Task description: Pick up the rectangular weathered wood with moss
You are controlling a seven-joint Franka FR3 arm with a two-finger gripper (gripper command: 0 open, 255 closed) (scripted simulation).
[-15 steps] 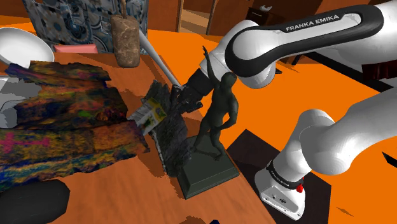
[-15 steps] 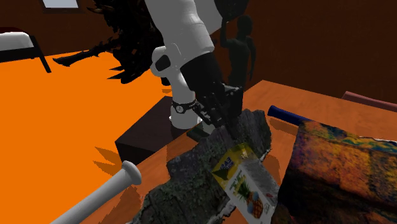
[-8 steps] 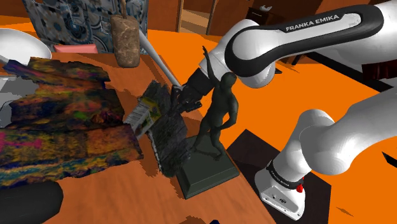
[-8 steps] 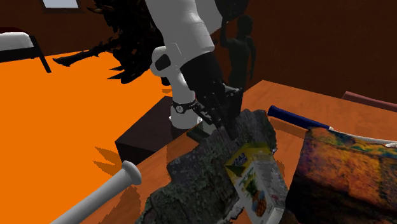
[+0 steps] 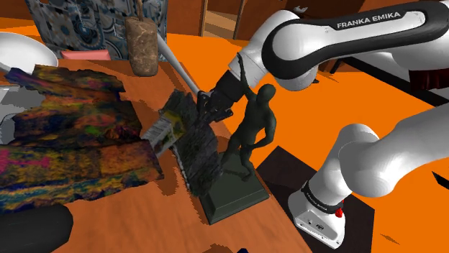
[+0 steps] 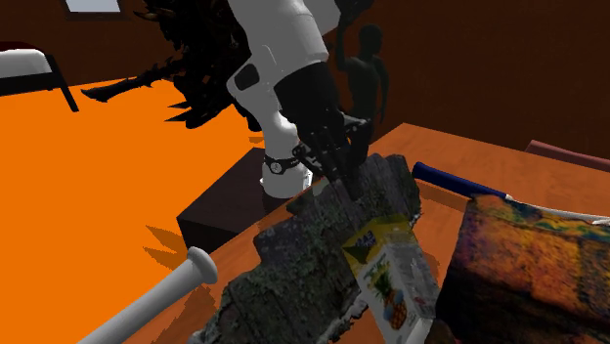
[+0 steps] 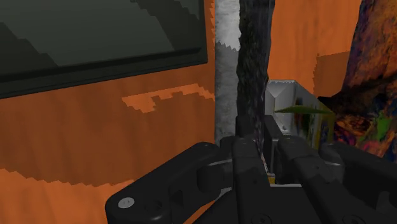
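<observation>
Setting: reading as a lived-in room of a house.

- Wood table (image 5: 144, 215) is taking up the shoulder view's lower left and carrying household odds. A figurine (image 5: 252, 133) is standing at centre and a white bowl (image 5: 21, 47) is sitting at the upper left edge. A juice carton (image 6: 396, 283) is lying in the second exterior view's lower right.
- Orange floor (image 5: 345, 100) is spreading across the shoulder view's right.
- Brown walls (image 6: 489, 59) are closing off the second exterior view's upper right.
- A dark leafy plant (image 6: 186, 59) is standing left of top centre there, and a white seat (image 6: 24, 64) is showing at the left edge.
</observation>
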